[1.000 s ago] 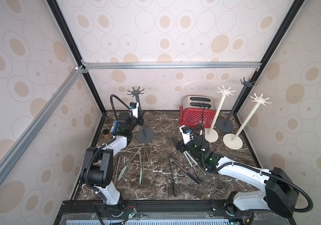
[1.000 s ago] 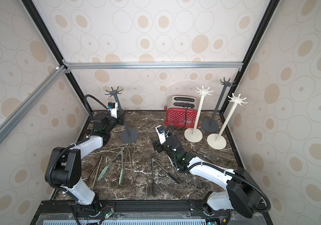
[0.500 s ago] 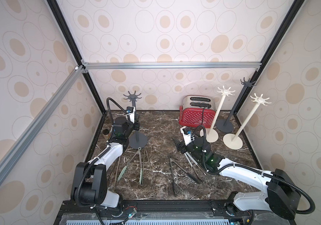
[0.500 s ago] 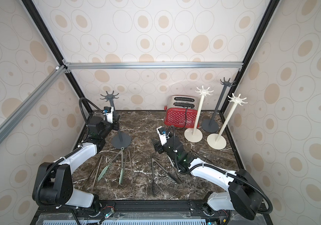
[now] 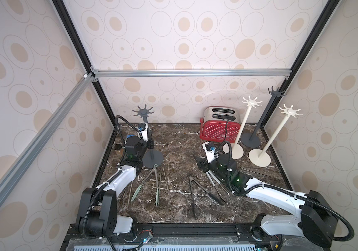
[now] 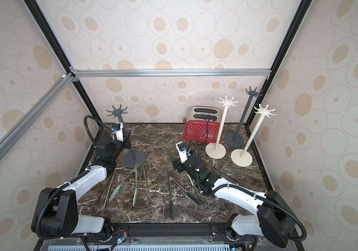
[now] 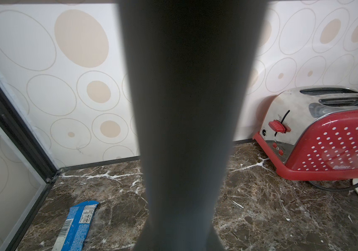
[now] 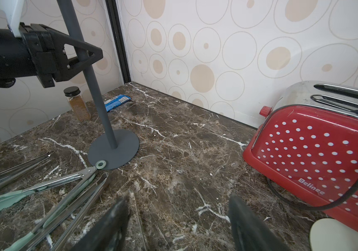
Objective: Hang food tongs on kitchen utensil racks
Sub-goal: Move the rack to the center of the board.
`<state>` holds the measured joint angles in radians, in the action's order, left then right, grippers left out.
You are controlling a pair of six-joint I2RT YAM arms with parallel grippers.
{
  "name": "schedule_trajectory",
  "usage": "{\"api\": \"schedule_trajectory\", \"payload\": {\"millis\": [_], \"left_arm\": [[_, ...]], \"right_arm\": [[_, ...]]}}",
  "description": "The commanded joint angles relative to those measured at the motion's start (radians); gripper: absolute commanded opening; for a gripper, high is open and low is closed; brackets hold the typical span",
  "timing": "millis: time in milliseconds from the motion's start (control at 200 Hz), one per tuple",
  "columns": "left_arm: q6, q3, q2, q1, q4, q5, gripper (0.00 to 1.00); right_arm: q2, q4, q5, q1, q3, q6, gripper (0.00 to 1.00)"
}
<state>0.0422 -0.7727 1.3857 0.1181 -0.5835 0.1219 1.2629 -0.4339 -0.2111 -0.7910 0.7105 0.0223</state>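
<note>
While your left gripper (image 8: pixel 84 57) is clamping the tall dark grey utensil rack (image 8: pixel 100 104), its base seemingly touching pale-green-tipped steel tongs (image 8: pixel 60 180), your right gripper (image 8: pixel 177 219) is hovering wide open.

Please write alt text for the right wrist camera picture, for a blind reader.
The left gripper is shut on the pole of a dark grey utensil rack on a marble counter. At its base lie pale green tongs; a red toaster stands nearby, and the right gripper is open.
</note>
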Motion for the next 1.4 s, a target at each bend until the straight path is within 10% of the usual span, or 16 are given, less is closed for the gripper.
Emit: {"api": "schedule_trajectory", "payload": {"millis": [0,501,957,1398], "left_arm": [[-0.065,-0.005,0.006,-0.006,0.133,-0.05,0.29],[-0.063,-0.054,-0.043,-0.005,0.327,-0.123,0.57],[0.027,-0.012,-0.275,-0.006,0.788,-0.309,0.58],[0.33,-0.166,-0.114,-0.006,1.341,-0.504,0.52]], "right_arm": [[-0.017,-0.012,-0.011,-0.003,-0.009,0.003,0.75],[-0.051,0.032,-0.034,-0.001,-0.013,-0.007,0.76],[-0.181,0.256,0.022,0.011,-0.051,0.014,0.8],[-0.37,0.515,0.174,0.086,-0.08,0.105,0.8]]}}
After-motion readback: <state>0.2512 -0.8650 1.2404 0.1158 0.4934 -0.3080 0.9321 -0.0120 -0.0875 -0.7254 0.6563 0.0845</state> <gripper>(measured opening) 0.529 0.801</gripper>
